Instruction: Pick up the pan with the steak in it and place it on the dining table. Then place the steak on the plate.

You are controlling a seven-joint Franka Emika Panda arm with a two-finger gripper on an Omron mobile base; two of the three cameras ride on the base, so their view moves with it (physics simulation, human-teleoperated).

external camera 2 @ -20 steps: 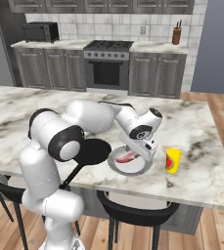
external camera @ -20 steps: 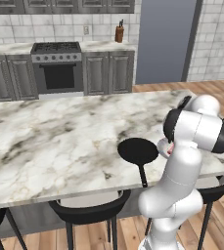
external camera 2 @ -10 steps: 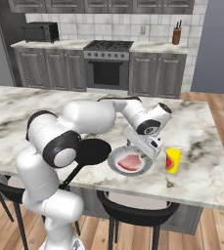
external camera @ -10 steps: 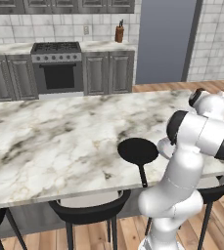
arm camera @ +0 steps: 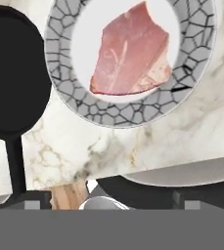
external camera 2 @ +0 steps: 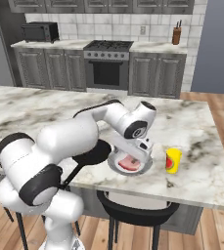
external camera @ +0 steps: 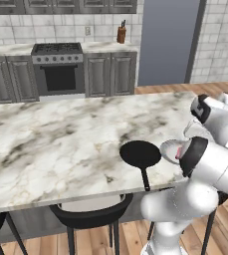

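The hand view looks straight down on the steak (arm camera: 129,51), lying flat in the white centre of the plate (arm camera: 64,73), whose grey rim carries a crackle pattern. In the right base view the gripper (external camera 2: 139,152) hangs just above that plate, jaws spread wide and empty, with a yellow cup (external camera 2: 173,160) just beside. The left base view shows the black pan (external camera: 140,154) empty on the dining table (external camera: 51,144), its handle over the near edge
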